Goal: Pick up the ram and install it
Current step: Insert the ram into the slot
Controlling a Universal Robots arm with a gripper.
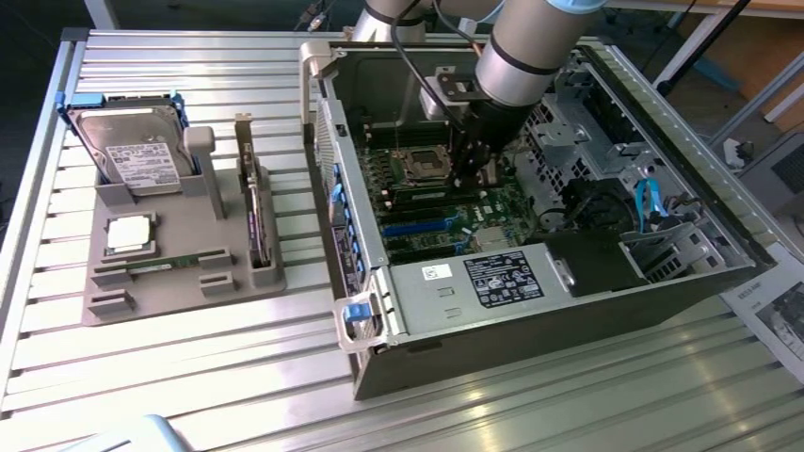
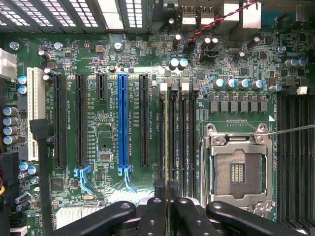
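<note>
My gripper reaches down into the open computer case, just beside the processor socket. Its dark fingers are shut on the ram, which appears edge-on as a thin pale line running away from the fingertips. The stick lies along the row of black memory slots, between the first two slots next to the long black expansion slot. The socket beside those slots is bare. I cannot tell whether the ram's lower edge touches a slot.
A grey tray on the exterior view's left holds a hard drive, a square silver chip, a thin green strip and an upright dark card. Cables and drive cages crowd the case's right side.
</note>
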